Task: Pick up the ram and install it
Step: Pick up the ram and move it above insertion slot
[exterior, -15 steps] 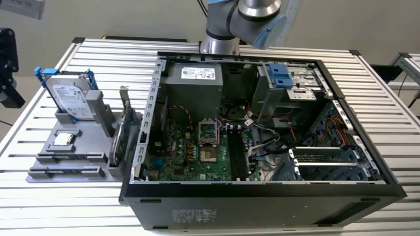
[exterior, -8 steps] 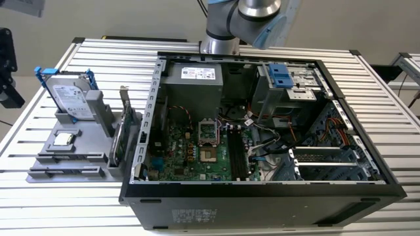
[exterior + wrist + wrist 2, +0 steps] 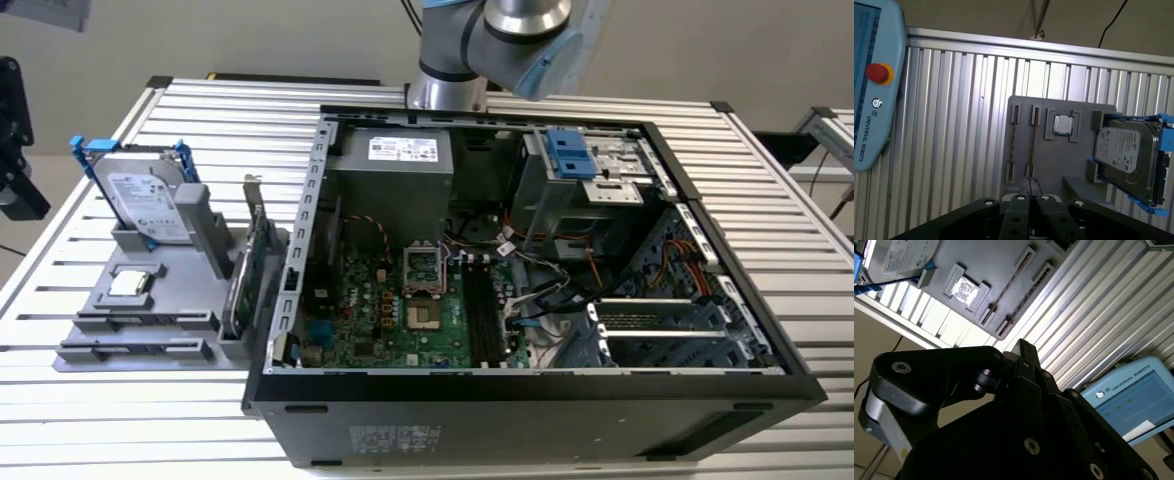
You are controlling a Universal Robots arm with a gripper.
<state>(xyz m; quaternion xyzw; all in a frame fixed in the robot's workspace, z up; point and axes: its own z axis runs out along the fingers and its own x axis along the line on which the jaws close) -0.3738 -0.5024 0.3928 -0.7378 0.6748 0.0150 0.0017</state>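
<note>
1. Gripper (image 3: 1029,183) fingers are pressed together in both wrist views, with nothing pinched between them.
2. Tray (image 3: 1054,165), grey, lies straight ahead of the fingertips and well apart from them.
3. Ram (image 3: 1032,145) stands on edge in a tray slot, seen as a thin line, at the part of the tray most nearly in line with the fingertips. A second stick (image 3: 1013,145) runs parallel just beside it. The gripper touches neither.
4. Chip (image 3: 1063,125), square and silver, sits in a tray pocket just beside the ram, on the side away from the second stick.
5. Drive (image 3: 1126,150), silver with blue rails, leans in its holder at the tray's edge, beyond the chip from the ram.
6. Table (image 3: 954,125) of ribbed metal slats carries the tray. A pale blue pendant (image 3: 874,100) lies on it, well apart from the tray, on the opposite side of the fingertips from the drive.
7. Arm (image 3: 494,40) rises at the table's far edge in the exterior view, behind an open case (image 3: 534,400) that lies to the tray's right in that view. Black slots (image 3: 483,310) run along the board inside it, and a green card (image 3: 247,270) stands on edge between tray and case.
</note>
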